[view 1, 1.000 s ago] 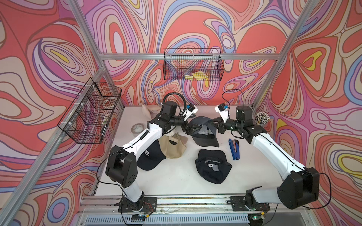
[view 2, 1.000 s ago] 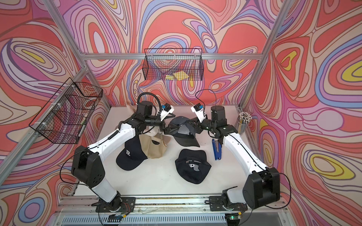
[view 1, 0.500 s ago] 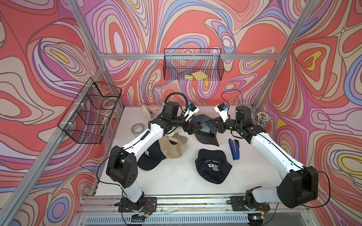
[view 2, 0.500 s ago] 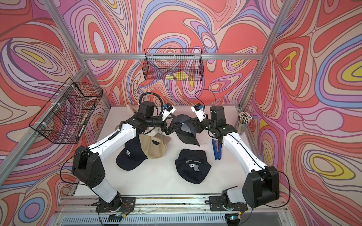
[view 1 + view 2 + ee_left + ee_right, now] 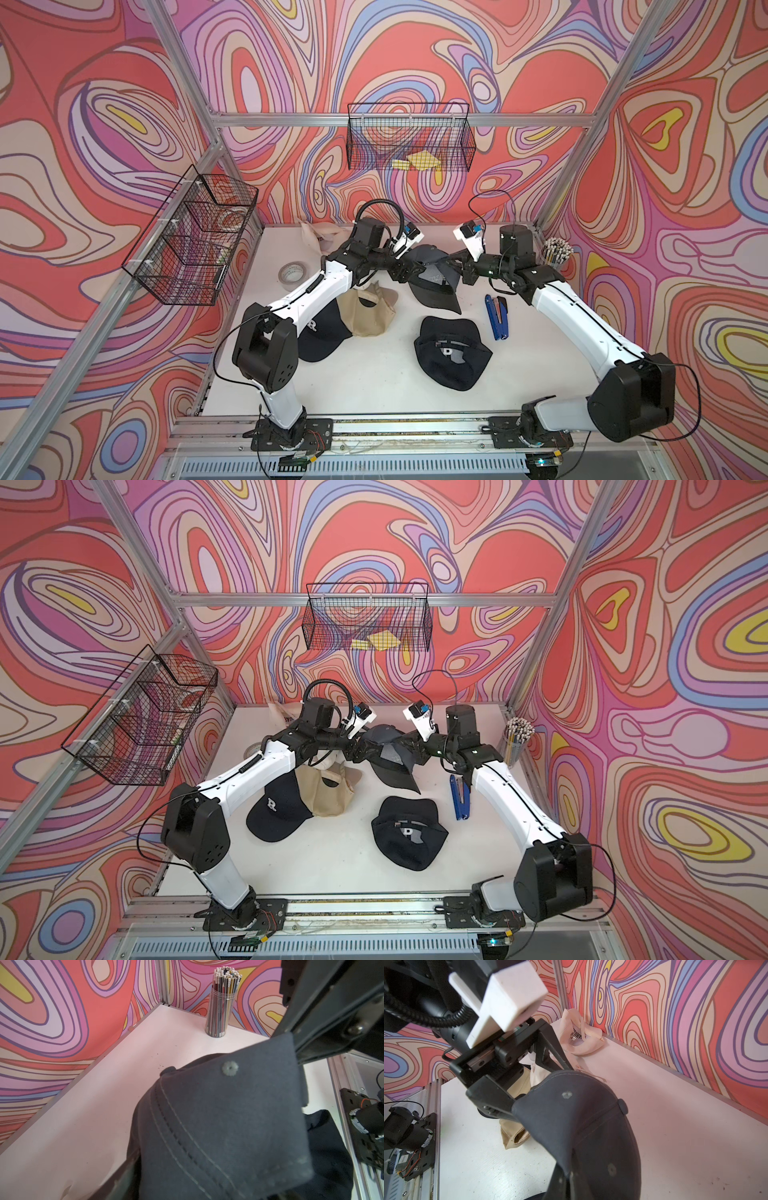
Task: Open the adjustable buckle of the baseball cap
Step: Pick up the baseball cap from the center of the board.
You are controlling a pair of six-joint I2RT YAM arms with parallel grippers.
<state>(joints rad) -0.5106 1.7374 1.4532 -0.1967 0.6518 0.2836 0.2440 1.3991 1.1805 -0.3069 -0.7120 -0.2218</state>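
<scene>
Two claws are flanking the raised grey cap point(image 5: 432, 277), right claw point(image 5: 454, 264) clamping it, fabric hiding whether left claw point(image 5: 402, 269) is gripping, tan cap point(image 5: 368, 316) and stapler point(image 5: 497, 318) lying nearby.

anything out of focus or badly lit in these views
Left wrist view: the dark grey fabric baseball cap sits close to the lens and looks soft, while the clear cup of pencils behind is crisp. Right wrist view: the cap's seams and eyelets read clearly. Both top views: even light, only faint shadows on the white tabletop.
</scene>
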